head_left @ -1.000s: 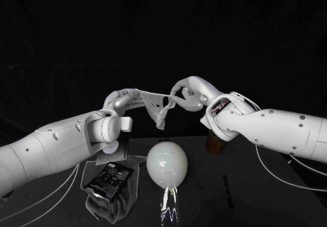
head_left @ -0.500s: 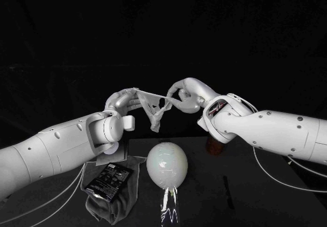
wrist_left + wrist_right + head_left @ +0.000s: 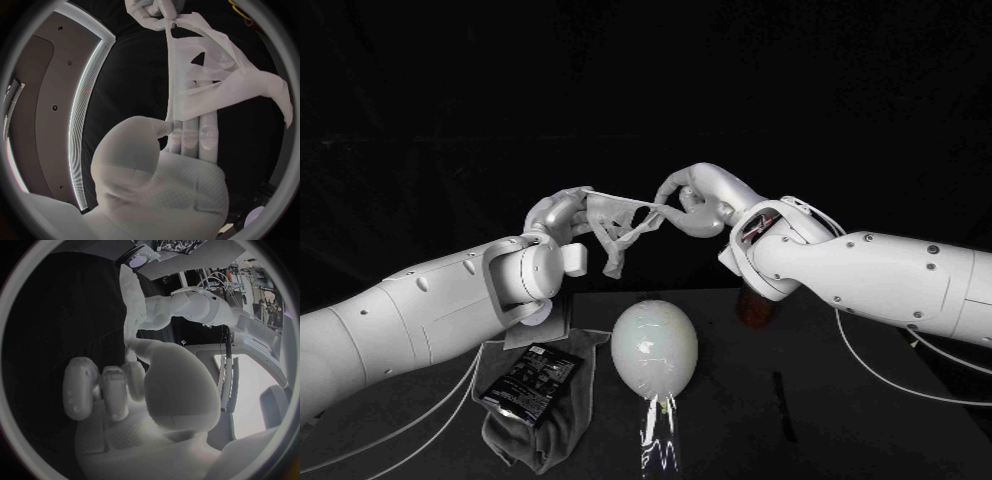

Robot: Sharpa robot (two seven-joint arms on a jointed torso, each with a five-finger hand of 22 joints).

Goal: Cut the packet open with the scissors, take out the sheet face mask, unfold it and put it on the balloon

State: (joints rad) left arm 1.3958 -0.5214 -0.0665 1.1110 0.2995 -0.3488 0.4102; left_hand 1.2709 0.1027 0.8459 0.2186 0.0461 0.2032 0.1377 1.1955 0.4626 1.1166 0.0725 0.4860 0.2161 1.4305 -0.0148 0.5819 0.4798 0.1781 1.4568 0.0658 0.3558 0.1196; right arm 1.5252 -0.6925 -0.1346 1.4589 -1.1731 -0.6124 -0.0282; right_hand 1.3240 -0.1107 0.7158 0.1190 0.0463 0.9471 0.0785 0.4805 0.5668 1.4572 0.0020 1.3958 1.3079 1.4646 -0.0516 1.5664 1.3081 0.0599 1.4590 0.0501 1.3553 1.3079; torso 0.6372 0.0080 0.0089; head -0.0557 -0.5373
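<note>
**Q:** Head view: which step was in hand?

**A:** Unfolding was judged to be in hand. The sheet face mask [image 3: 620, 232] was held up at mid-frame, above the balloon [image 3: 653, 345]. Its top edge was stretched between the left hand [image 3: 564, 213] and the right hand [image 3: 689, 200], each closed on one end, and the rest hung crumpled. Both arms were raised and bent inward. The packet [image 3: 531, 378] lay at lower left on a grey cloth [image 3: 538, 440].

**Q:** Left wrist view?

**A:** The mask [image 3: 212, 85] was pinched between the thumb and the straight fingers of the left hand [image 3: 169, 165]. Its folds were overlapped, so it was only partly opened.

**Q:** Right wrist view?

**A:** The fingers of the right hand [image 3: 125, 400] were curled in. What they gripped could not be told here.

**Q:** What did the next move call for?

**A:** The remaining folds would need to be spread out. The mask could then be lowered onto the balloon.
</note>
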